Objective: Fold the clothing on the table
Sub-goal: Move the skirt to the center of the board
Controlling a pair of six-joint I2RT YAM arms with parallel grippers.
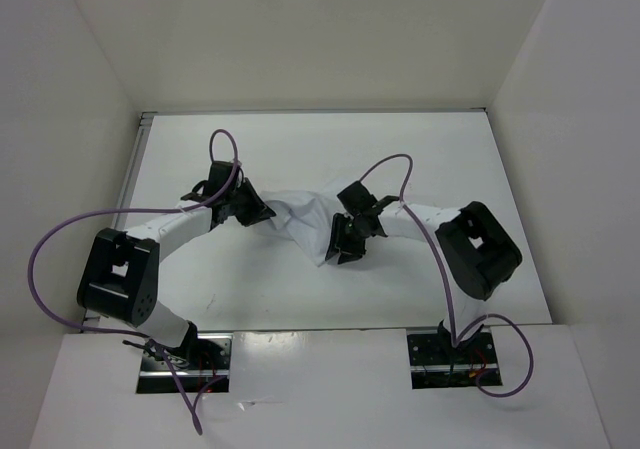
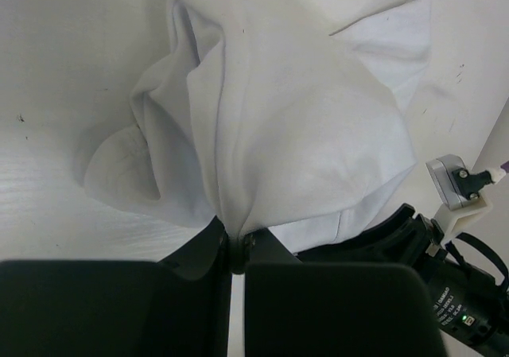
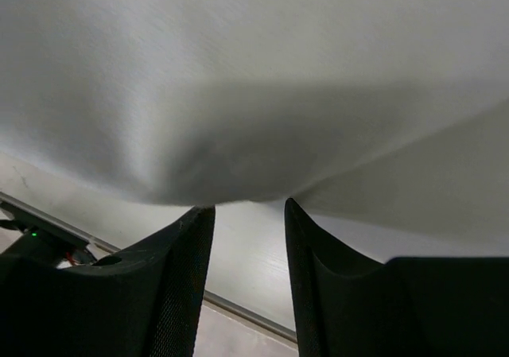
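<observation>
Left gripper fingers fill the bottom of its wrist view, clamped shut on a bunched edge of the clothing. Fabric fans out from the pinch in deep pleats, so that side looks lifted or tensioned, not just pressed down. Clothing sits crumpled near the middle of the table, well clear of every edge, spanning between the two grippers. Right gripper is at the opposite side, jaws apart with bare table showing through the gap and a sagging bulge of fabric just off the fingertips; nothing pinched there. My read: left anchors one end so right can take the other and set a clean fold line. Fold not started, cloth isn't flat yet. Risk: thin fabric slips past the right tips, or they catch a double layer.
</observation>
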